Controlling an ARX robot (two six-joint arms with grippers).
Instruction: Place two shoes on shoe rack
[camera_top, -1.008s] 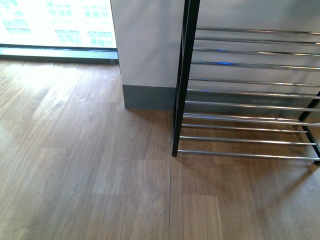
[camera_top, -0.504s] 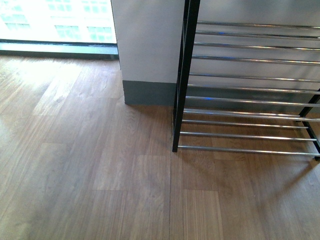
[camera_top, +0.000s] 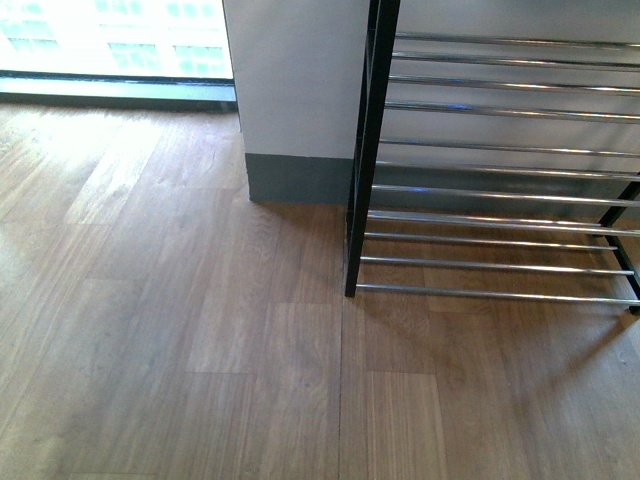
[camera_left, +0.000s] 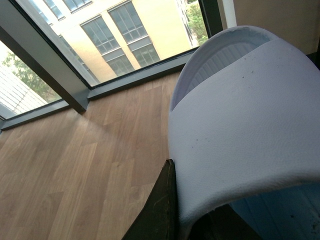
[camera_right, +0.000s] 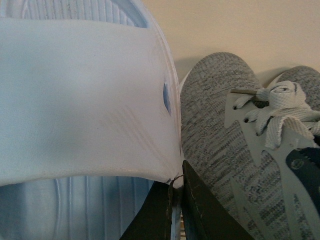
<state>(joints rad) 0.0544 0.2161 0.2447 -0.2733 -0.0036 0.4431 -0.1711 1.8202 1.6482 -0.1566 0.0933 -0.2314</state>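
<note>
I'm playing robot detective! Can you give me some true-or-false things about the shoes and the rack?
1. A shoe already sits on the shoe rack. False: the bars in view are bare.
2. The left gripper holds a shoe by its white upper. True.
3. The floor is grey carpet. False: it is brown wood.
4. The right wrist view shows a grey shoe with white laces. True.
5. The front view shows both arms. False: no arm appears there.
6. The right gripper is empty. True.
</note>
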